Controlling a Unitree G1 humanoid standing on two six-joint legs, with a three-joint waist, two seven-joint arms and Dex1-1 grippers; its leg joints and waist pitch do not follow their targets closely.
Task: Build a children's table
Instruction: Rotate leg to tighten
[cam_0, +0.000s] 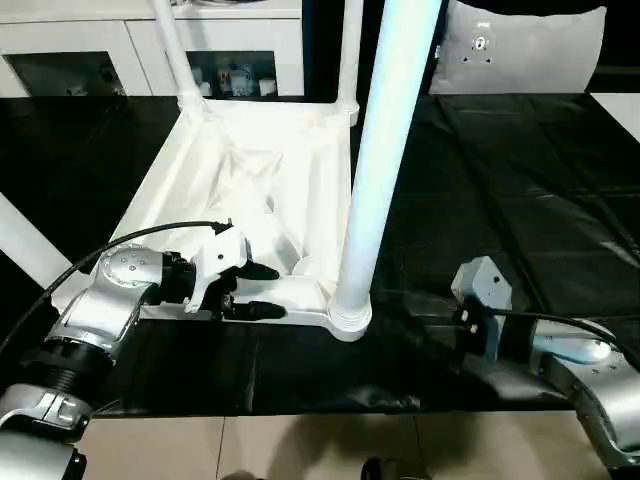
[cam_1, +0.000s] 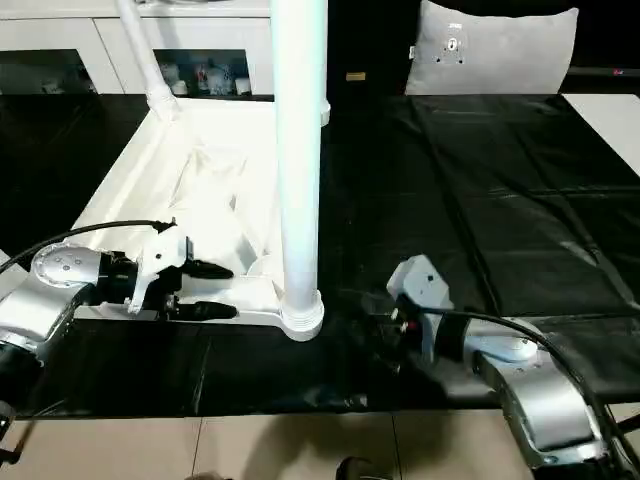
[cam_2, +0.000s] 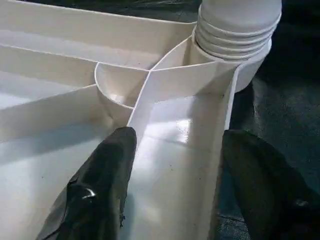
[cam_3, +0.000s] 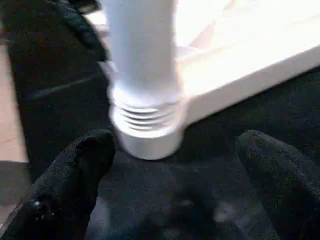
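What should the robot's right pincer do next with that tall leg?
Probably ease forward and close around the leg just above its threaded base. The right pincer is open with the leg standing ahead of its fingers, while the left pincer straddles the tabletop's rim.

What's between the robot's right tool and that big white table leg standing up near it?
Just bare black table cover. In the right wrist view, the open right tool faces the leg's ribbed base with nothing in between.

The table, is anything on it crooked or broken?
Nothing looks broken. The table top lies upside down, ribs up. The near leg stands in its corner socket, thread rings visible above it, so it may not be fully screwed in.
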